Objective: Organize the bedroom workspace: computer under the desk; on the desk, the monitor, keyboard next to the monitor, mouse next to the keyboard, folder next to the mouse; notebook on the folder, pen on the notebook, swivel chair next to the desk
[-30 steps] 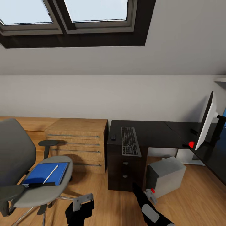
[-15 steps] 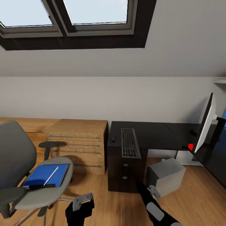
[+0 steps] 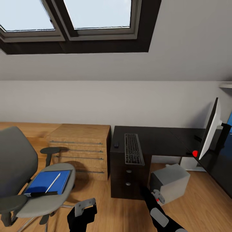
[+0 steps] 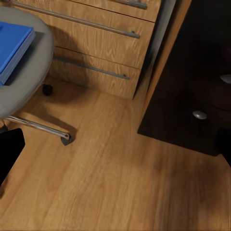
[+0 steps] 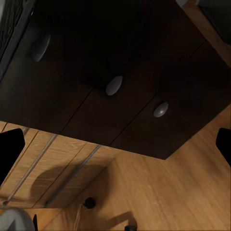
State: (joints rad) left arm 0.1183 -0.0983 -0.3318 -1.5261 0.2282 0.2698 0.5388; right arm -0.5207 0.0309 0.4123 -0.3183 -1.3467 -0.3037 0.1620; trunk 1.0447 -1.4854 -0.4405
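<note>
Though glossy black, L-shaped desk (image 3: pixel 161 138)

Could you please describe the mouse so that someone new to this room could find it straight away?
Find the black desk beside the wooden cabinet. At its cabinet end lies the long keyboard; the mouse is the small black rounded lump beside it, far smaller than the keyboard.
</note>
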